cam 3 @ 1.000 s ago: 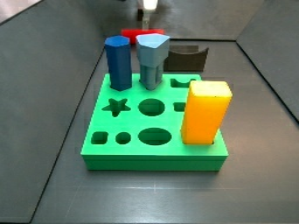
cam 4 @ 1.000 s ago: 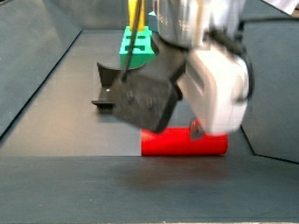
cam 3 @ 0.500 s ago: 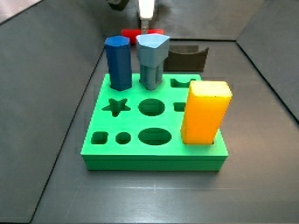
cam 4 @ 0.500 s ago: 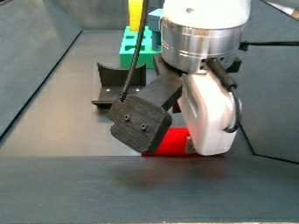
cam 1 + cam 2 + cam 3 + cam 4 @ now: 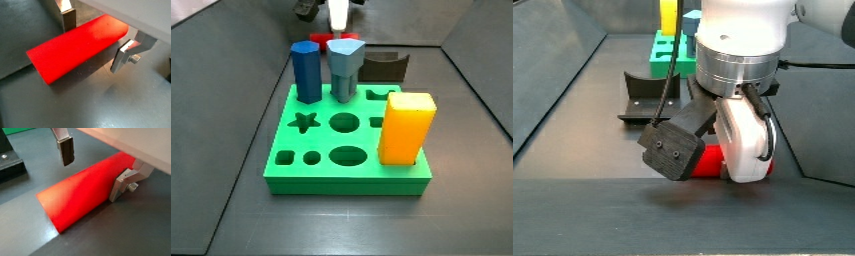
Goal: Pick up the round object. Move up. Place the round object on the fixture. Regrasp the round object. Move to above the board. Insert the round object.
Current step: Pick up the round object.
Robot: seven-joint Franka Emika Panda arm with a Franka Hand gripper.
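Red peg [image 5: 77,47] lies flat on its side on the grey table [image 5: 80,107], far end from the green board [image 5: 345,140]. In both wrist views the gripper [image 5: 97,170] straddles the peg: one finger [image 5: 66,17] stands off one long side with a visible gap, the other finger [image 5: 124,51] sits right against the opposite side. Fingers are spread wider than the peg, nothing gripped, peg resting on the table.

In a side view the gripper [image 5: 734,160] hangs low over the peg [image 5: 711,163], only a red sliver showing at about 6 o'clock under the arm body. The fixture [image 5: 644,97] stands at about 10 o'clock from the peg, apart from it, with the board [image 5: 671,52] further back at 12 o'clock.

In a side view the board sits in the foreground; blue hexagonal peg [image 5: 306,72] and grey-blue faceted peg [image 5: 345,68] stand upright in its back row, yellow block [image 5: 406,127] upright at the right edge. Fixture [image 5: 382,68] is just behind the board at 1 o'clock. A bit of red [image 5: 329,38] shows behind the pegs at 12 o'clock, gripper [image 5: 337,14] just above it.
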